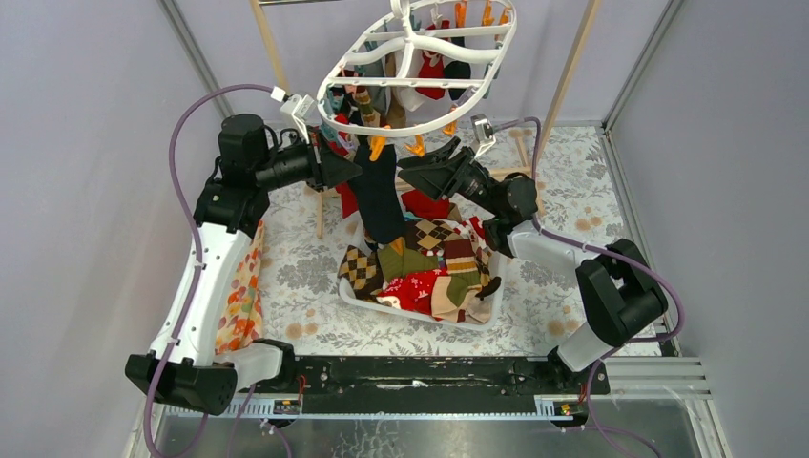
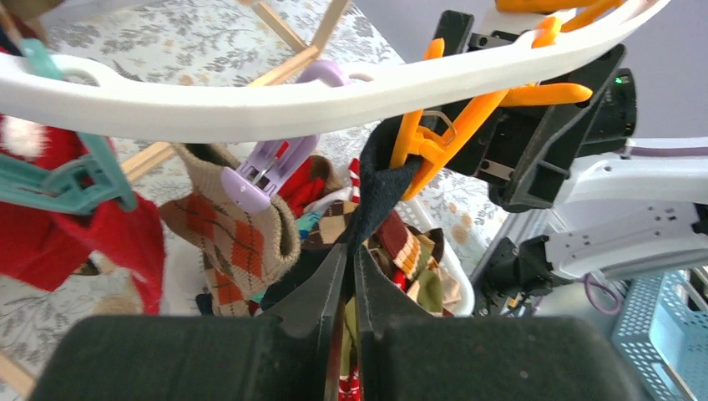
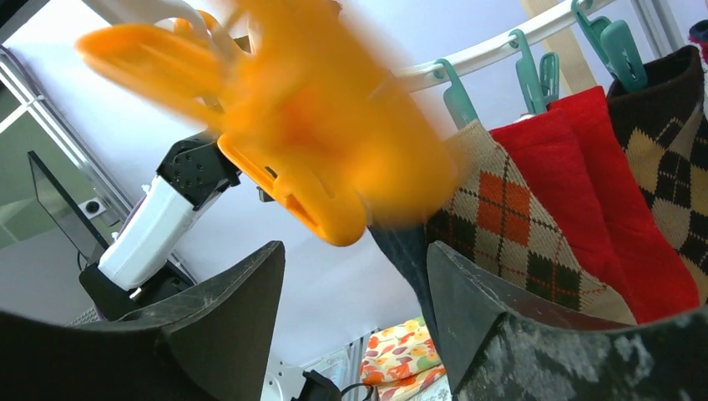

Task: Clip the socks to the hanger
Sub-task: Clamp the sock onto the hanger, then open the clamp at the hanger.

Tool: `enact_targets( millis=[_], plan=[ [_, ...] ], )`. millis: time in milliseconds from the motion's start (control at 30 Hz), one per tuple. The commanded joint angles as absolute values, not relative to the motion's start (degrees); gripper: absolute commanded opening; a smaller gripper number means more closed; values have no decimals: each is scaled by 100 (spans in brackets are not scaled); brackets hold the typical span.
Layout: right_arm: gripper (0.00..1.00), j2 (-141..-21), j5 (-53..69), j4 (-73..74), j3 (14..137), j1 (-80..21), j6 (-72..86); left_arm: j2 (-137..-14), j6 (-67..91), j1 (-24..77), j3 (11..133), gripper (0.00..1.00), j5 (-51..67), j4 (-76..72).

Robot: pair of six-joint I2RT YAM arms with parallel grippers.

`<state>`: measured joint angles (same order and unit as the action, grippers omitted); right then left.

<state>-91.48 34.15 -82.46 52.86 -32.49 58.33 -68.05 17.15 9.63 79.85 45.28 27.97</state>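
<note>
The white oval hanger (image 1: 420, 57) hangs at the top centre with orange and teal clips and several socks clipped on. My left gripper (image 1: 355, 170) is shut on a dark navy sock (image 1: 380, 196) that hangs down toward the basket. In the left wrist view the jaws (image 2: 351, 249) pinch this sock (image 2: 376, 188) just below an orange clip (image 2: 434, 138) that bites its top edge under the ring (image 2: 250, 109). My right gripper (image 1: 405, 176) is open; its jaws (image 3: 355, 246) sit right under the blurred orange clip (image 3: 334, 142), beside the dark sock (image 3: 409, 246). More socks (image 1: 429, 272) fill the basket.
A white basket (image 1: 401, 313) stands under the hanger on the floral mat. A light wooden pole frame (image 1: 572, 67) holds the hanger. An orange floral cloth (image 1: 243, 296) lies by the left arm. Argyle (image 3: 509, 217) and red (image 3: 601, 192) socks hang close to my right fingers.
</note>
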Motion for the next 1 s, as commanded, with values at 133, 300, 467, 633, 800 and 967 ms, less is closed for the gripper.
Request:
enact_targets(
  millis=[133, 300, 467, 633, 800, 967],
  plan=[
    [70, -8636, 3620, -7850, 5424, -3171, 5497, -6657, 1116, 953, 8333, 9, 3522, 3109],
    [69, -8568, 3497, -7695, 5357, -3173, 5365, -6628, 1154, 949, 8321, 9, 3665, 3129],
    [70, -8761, 3148, -8114, 5383, -3161, 5487, -6620, 1195, 952, 8314, 9, 3760, 3129],
    [69, -9279, 2978, -9234, 5638, -3171, 6141, -6585, 1142, 945, 8312, 9, 3807, 3201],
    [66, -9704, 2865, -9842, 6013, -3190, 6681, -6557, 1060, 953, 8335, 9, 3788, 3293],
    [65, -9818, 2805, -9851, 6131, -3303, 6662, -6544, 1055, 955, 8350, 9, 3803, 3321]
  ],
)
